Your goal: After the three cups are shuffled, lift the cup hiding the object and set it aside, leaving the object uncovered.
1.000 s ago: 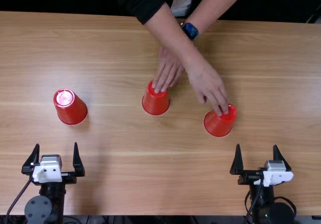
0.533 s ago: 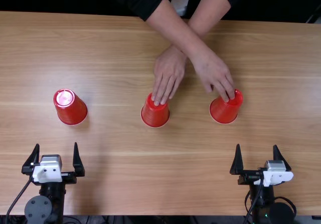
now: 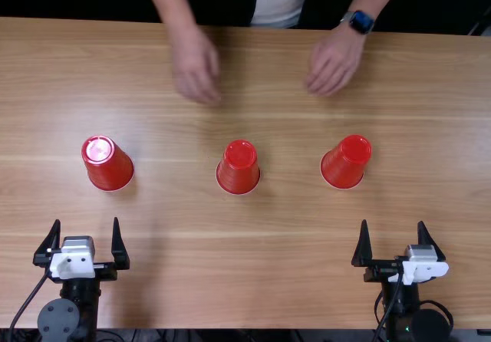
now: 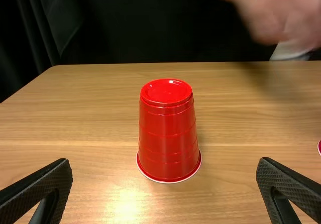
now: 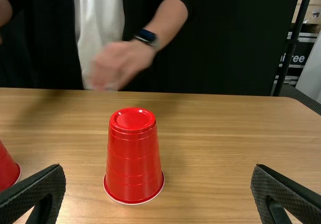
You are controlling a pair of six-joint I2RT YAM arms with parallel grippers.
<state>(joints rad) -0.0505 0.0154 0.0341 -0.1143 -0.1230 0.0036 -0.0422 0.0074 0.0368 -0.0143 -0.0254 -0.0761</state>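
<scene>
Three red cups stand upside down in a row across the table: the left cup (image 3: 107,163) (image 4: 167,130), the middle cup (image 3: 238,167) and the right cup (image 3: 346,161) (image 5: 133,155). The hidden object is under one of them, and none of the views tell which. My left gripper (image 3: 84,242) is open near the front edge, in line with the left cup and well short of it. My right gripper (image 3: 391,244) is open too, short of the right cup. A person's two hands (image 3: 196,67) (image 3: 332,64) hover over the far side, touching no cup.
The wooden table (image 3: 245,227) has bare room between the cups and my grippers. A strip of the middle cup's rim (image 5: 7,171) shows at the edge of the right wrist view. The person's body stands behind the table's far edge.
The person's crossed hands slid the middle and right cups, then let go and pulled back towards the far edge. The right cup ended farther back. Both my arms stayed still.
</scene>
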